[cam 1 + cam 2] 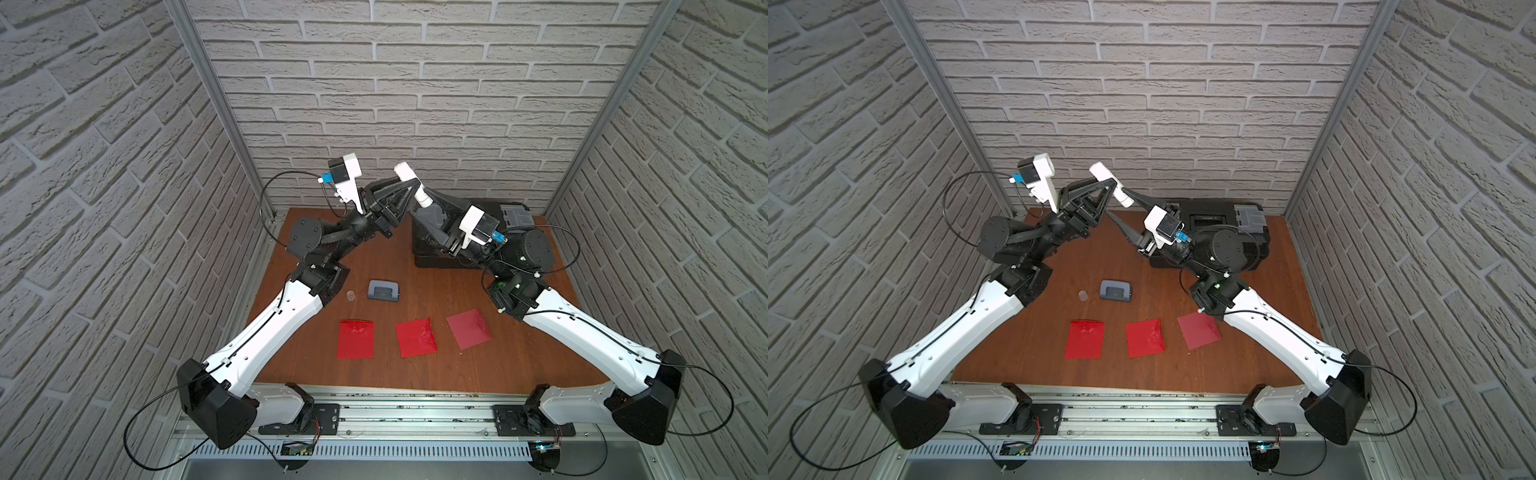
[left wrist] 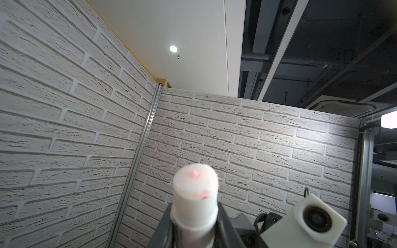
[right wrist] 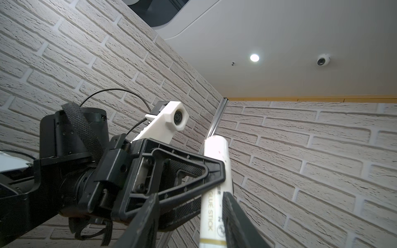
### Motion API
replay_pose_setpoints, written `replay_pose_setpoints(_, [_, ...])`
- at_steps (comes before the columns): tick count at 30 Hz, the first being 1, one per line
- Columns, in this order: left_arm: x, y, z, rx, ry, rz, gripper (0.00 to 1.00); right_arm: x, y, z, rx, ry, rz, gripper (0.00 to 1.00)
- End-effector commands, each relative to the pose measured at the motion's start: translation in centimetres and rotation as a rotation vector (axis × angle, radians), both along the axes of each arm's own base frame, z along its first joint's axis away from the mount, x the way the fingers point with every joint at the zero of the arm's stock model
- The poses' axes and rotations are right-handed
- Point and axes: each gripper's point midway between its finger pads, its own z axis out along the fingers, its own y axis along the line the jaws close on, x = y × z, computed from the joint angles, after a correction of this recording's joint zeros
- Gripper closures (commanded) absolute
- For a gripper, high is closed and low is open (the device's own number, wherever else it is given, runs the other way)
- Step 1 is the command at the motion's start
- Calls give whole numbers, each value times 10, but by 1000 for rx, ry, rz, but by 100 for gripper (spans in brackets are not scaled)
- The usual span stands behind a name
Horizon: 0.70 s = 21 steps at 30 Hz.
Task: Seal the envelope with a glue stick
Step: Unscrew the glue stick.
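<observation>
High above the back middle of the table, my left gripper [image 1: 409, 187] [image 1: 1111, 183] [image 2: 194, 227] is shut on the white glue stick [image 1: 405, 171] [image 1: 1100, 170] [image 2: 195, 193] [image 3: 217, 163]. The stick's bare glue end, flecked with red, points up and away. My right gripper [image 1: 422, 205] [image 1: 1121, 203] [image 3: 191, 197] stands open around the stick's lower end; one finger touches the tube and the other is apart from it. Three red envelopes [image 1: 356, 338] [image 1: 416, 337] [image 1: 468, 328] lie flat in a row on the front half of the table.
A small translucent cap [image 1: 351, 295] [image 1: 1083, 295] stands beside a grey-blue hole punch [image 1: 383, 289] [image 1: 1116, 289] at mid-table. A black box [image 1: 432, 253] [image 1: 1208, 212] with a grey-lidded case [image 1: 515, 214] sits at the back right. Brick walls enclose three sides.
</observation>
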Motion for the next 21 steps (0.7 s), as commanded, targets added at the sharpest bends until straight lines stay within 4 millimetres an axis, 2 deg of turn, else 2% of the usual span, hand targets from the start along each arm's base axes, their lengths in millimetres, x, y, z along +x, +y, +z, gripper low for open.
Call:
replay_pose_setpoints(1, [-19,11,21,-38,-75,3,100,-5,-9,5,13,-44,-51,52])
replay_pose_setpoints(12, [-23,14,26,-51,-78,3,100,5,-17,-14,-28,-19,-146,53])
replay_pose_setpoints(21, [-22,14,25,-61,-69,-9,100,13,-22,-12,2,6,-185,59])
